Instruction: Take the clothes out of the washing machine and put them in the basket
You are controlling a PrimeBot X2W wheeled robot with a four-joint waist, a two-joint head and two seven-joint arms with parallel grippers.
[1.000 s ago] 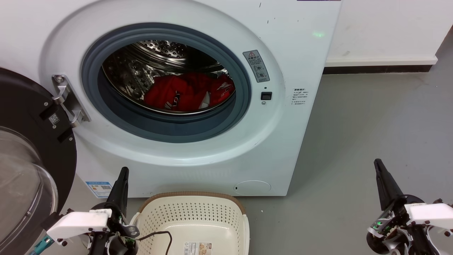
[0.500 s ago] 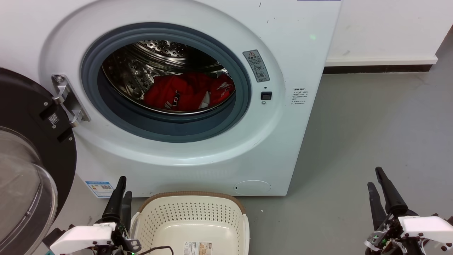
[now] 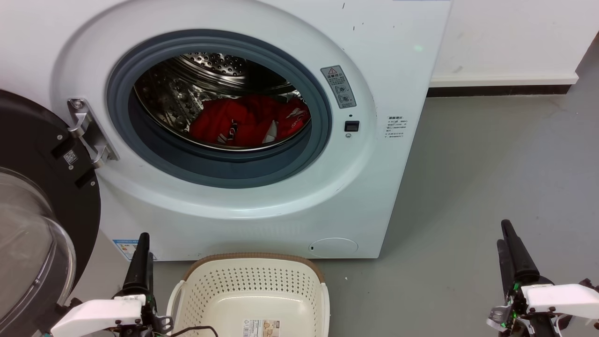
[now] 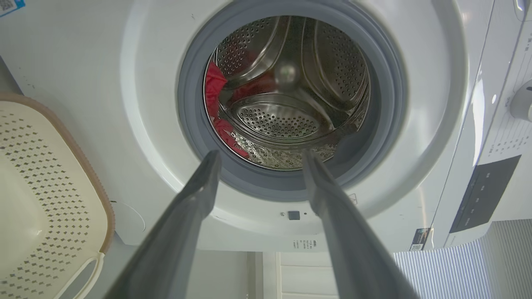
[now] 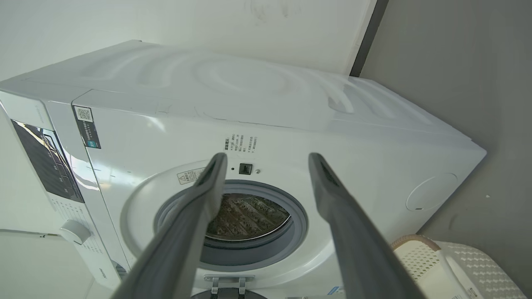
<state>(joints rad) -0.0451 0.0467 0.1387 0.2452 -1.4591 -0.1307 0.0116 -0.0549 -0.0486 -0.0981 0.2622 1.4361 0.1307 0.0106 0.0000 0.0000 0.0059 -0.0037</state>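
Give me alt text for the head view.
Red clothes lie in the drum of the open washing machine; the basket in front holds none. The left end effector and right end effector sit low at either side.

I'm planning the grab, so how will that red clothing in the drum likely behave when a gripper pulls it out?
The clothes lie crumpled in soft folds, so probably floppy, draping from any pinch. Pieces look bunched together, so one pull may drag others. They seem thin, likely light, though wetness can't be judged.
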